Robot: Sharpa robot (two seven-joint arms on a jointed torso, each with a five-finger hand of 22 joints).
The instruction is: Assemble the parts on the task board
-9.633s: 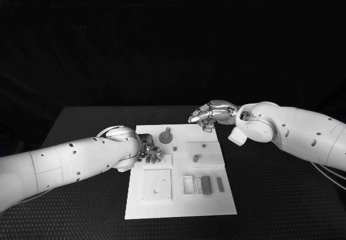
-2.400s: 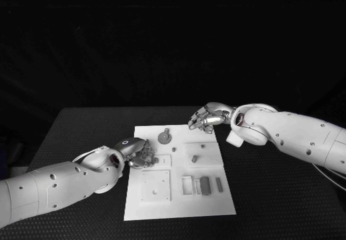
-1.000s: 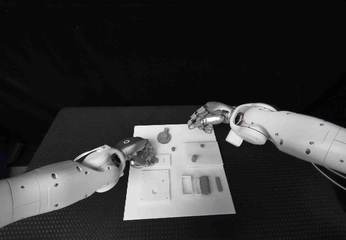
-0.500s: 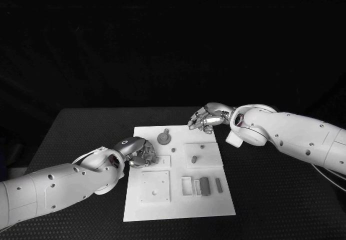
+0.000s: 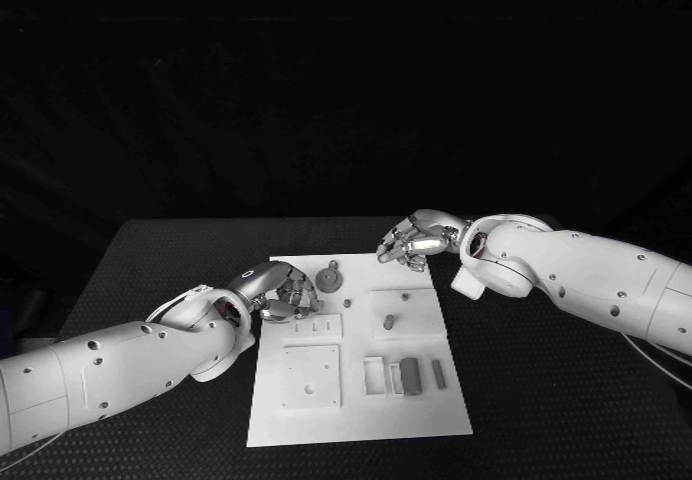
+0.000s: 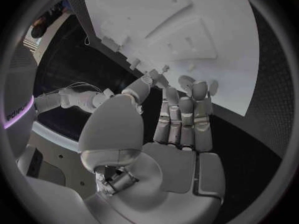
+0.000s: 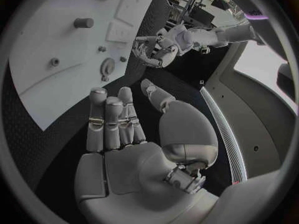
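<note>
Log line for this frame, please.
left hand: part closed, over board left edge | right hand: open, empty, at far edge

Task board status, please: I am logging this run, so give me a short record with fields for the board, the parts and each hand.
surface: black table
task board: white plate, mid-table
parts: round grey piece at far end; short peg upright right of centre; grey bars in slots at near right
left hand: over board's left edge, thumb and fingertip pinched together, most likely on a small part
right hand: over board's far right corner, fingers apart, holds nothing
</note>
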